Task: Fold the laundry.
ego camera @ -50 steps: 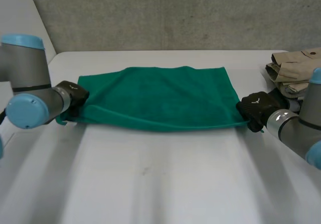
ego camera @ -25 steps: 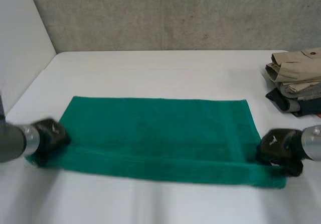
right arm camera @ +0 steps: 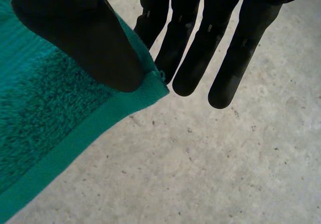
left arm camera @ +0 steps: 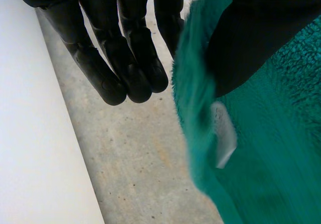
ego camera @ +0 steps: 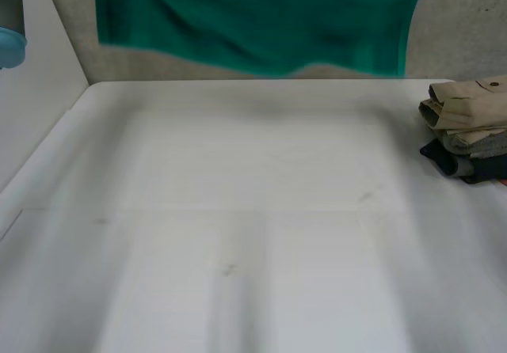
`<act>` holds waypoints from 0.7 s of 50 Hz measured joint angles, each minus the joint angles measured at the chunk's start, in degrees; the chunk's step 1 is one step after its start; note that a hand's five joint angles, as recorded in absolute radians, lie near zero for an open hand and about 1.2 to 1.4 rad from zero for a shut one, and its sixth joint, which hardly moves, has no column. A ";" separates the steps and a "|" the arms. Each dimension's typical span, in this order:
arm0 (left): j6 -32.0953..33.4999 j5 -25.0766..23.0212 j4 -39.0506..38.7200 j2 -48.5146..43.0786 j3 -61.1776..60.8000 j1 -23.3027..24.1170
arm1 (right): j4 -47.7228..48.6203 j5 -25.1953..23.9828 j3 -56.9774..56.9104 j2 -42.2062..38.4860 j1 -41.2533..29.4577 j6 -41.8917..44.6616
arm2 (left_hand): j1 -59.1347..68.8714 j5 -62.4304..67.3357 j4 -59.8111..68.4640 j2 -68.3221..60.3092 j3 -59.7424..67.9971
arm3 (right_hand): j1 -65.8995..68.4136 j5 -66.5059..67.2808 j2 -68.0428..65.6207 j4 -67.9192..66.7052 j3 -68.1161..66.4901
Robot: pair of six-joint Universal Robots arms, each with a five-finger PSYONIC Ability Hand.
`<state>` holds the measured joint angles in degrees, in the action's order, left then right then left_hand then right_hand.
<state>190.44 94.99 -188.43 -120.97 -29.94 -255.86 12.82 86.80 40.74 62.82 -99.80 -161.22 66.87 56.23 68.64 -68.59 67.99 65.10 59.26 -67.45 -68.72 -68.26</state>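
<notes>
- Head view: the green towel (ego camera: 261, 20) is held up spread in the air before the concrete wall, well above the white table (ego camera: 253, 234). A pile of folded clothes (ego camera: 467, 131) is seen at the table's right edge.
- Left wrist view: an edge of the green towel, near its white label (left arm camera: 224, 133), is pinched under the thumb of the left hand (left arm camera: 120, 48), the other fingers being held straight beside the cloth.
- Right wrist view: a hemmed corner of the green towel is clamped by the thumb of the right hand (right arm camera: 200, 38); the remaining fingers are extended past it.
</notes>
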 measured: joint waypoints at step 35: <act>35.87 -7.76 8.65 3.64 -61.01 -0.57 | -44.26 -9.80 34.49 -2.72 7.94 31.15 | 0.00 0.00 0.01 -0.04 0.04 | 0.00 -0.01 0.00 0.00 0.00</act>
<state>226.31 87.24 -179.78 -117.33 -90.95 -256.43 -31.44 77.00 75.22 60.10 -91.86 -130.08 66.87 56.23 68.65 -68.63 68.03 65.10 59.25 -67.45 -68.72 -68.26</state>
